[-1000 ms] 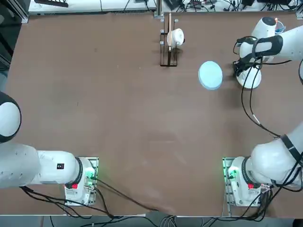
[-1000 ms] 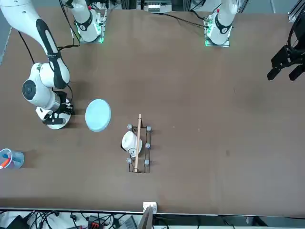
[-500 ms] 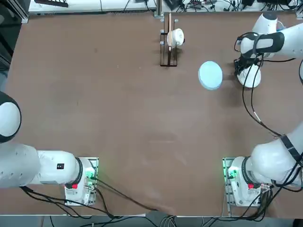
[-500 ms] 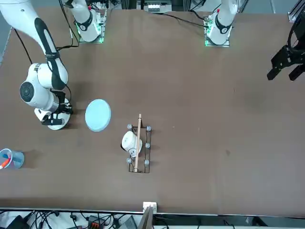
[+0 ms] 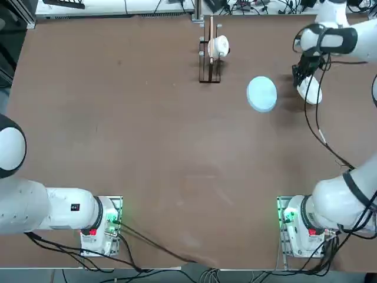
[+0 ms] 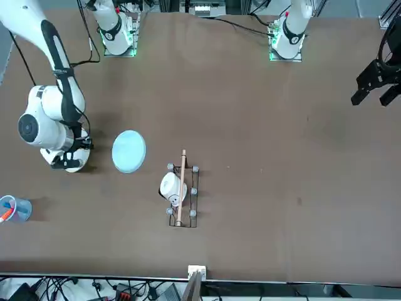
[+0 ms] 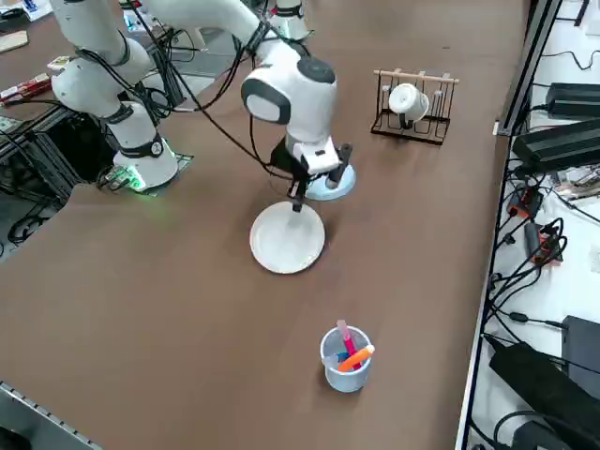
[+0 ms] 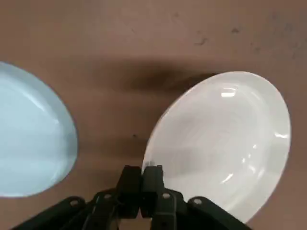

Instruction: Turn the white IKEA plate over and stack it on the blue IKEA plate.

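**A:** Wrist view: right gripper (image 8: 142, 175) has its fingertips pressed together, closed on the near rim of the white IKEA plate (image 8: 225, 143). It's gripped.

**B:** Where's the plate relative to the target?

**A:** Lifted off the table (image 5: 147, 147) and tilted, bowl side up, on the far right side. Blue IKEA plate (image 5: 261, 94) is just beside it, a strip of bare table between them, not touching. In the side view the gripper (image 7: 300, 199) hangs over the white plate's (image 7: 286, 239) edge on the blue-plate side (image 7: 336, 186).

**B:** Handling?

**A:** Looks like thin rigid plastic, so I'd guess light and stiff, not fragile. Glossy surface shows highlights, so probably slick. A light plate will likely skate on the table if pushed sideways.

**B:** Grasp point?

**A:** The rim is the only option. It hangs tilted and the lip is shallow, so one finger has to stay under or against the outer edge and the other inside the bowl. Jaws need to stay shut. I'd keep the rim section nearest the gripper pinched across the lip, then roll the wrist to flip.

**B:** Risk?

**A:** Slipping out of a narrow pinch mid-flip. Also nudging the blue plate, given how close it sits.
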Tool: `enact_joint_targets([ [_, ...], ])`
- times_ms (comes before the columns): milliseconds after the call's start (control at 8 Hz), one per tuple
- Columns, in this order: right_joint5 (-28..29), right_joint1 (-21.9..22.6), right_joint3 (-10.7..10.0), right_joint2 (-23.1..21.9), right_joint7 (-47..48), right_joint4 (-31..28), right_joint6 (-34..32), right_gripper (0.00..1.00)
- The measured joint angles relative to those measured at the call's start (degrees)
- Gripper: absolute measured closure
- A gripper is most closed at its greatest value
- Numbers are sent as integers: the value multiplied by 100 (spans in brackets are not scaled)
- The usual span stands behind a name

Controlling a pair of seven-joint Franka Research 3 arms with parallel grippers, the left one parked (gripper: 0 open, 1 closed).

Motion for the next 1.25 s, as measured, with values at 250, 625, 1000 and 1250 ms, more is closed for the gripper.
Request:
enact_joint_targets([
  [250, 49, 142, 78, -265, 0, 373, -642, 96],
  [625, 1047, 149, 173, -554, -358, 708, -1303, 96],
  [1000, 3028, 76, 154, -799, -1280, 845, -2174, 96],
  [1250, 4080, -55, 135, -813, -2153, 842, -2502, 96],
])
